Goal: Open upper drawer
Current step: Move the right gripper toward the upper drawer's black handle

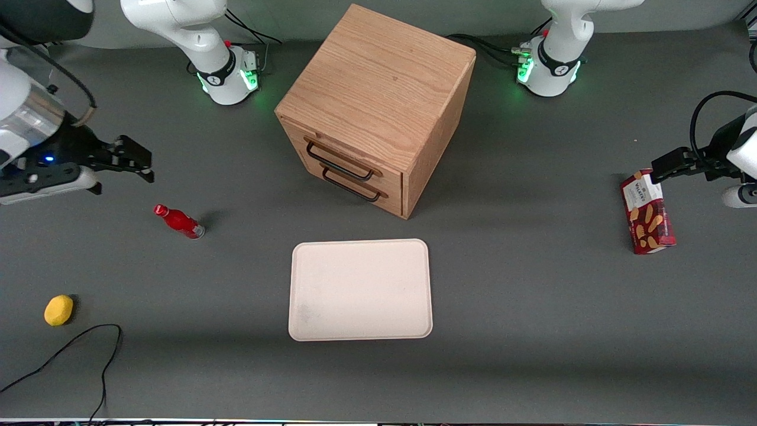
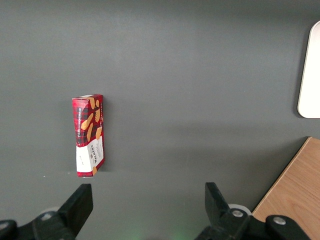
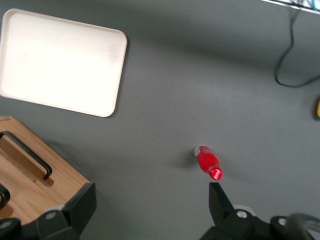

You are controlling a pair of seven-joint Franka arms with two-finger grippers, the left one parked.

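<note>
Two black wire handles are being shown on the front of the oak cabinet [image 1: 378, 106], one above the other, and the upper drawer [image 1: 340, 155] is being identified by the higher of the two [image 1: 338, 160]. That drawer is being kept flush in the cabinet face, so the task is judged as not yet begun. The cabinet is being seen near the middle of the table, farther from the front camera than the cream tray [image 1: 361, 290], with its drawer face being turned obliquely toward the working arm's end and toward the camera.

The gripper [image 1: 142, 165] is being held well apart from the cabinet, toward the working arm's end of the table, above bare grey surface and farther from the camera than the red bottle [image 1: 179, 221]. Its fingers [image 3: 222, 202] are being held wide apart, with nothing between them. In the wrist view the handle [image 3: 27, 155] is being caught only at the edge, off to one side of the open fingers, not between them.

The handle's long axis is being run level across the drawer face, so a sideways travel toward the cabinet, with the fingers being lined up above and below the wire, is judged to be what the coming move is depending on.
</note>
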